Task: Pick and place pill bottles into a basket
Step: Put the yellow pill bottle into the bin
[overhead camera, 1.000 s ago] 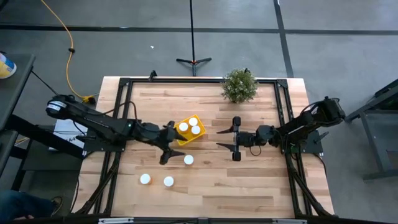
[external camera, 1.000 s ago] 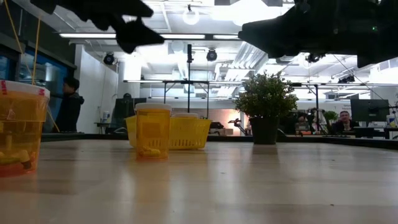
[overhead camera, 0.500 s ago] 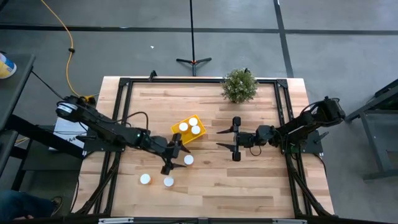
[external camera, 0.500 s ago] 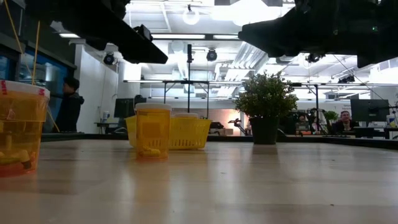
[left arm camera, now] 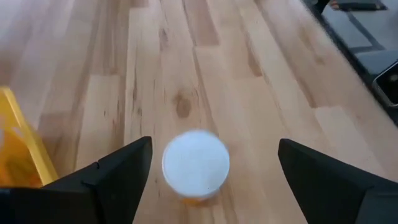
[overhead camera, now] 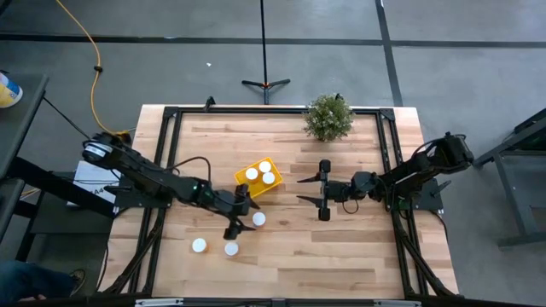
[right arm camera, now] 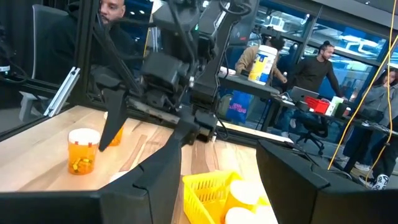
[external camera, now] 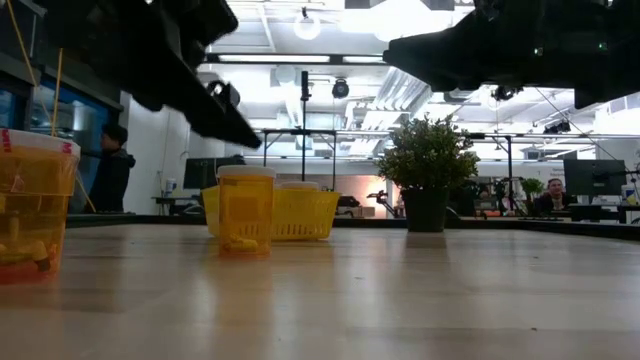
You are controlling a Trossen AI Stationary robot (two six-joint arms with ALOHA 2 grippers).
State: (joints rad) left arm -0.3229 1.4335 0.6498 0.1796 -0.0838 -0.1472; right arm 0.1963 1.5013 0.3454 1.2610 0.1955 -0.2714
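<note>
The desk point(overhead camera: 341, 247) carries a potted plant point(overhead camera: 328, 117) far beyond the right gripper point(overhead camera: 323, 193), which hovers half open, holding nothing. The basket point(overhead camera: 246, 187) sits just behind the left gripper point(overhead camera: 240, 219), holding three bottles. The left gripper's open fingers straddle one pill bottle point(left arm camera: 195, 163); two more point(overhead camera: 199, 246) stand near.

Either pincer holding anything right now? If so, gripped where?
Nothing is held. The left pincer is open, straddling a white-capped orange pill bottle without touching it. The right pincer hangs open and empty beside the yellow plastic basket.
</note>
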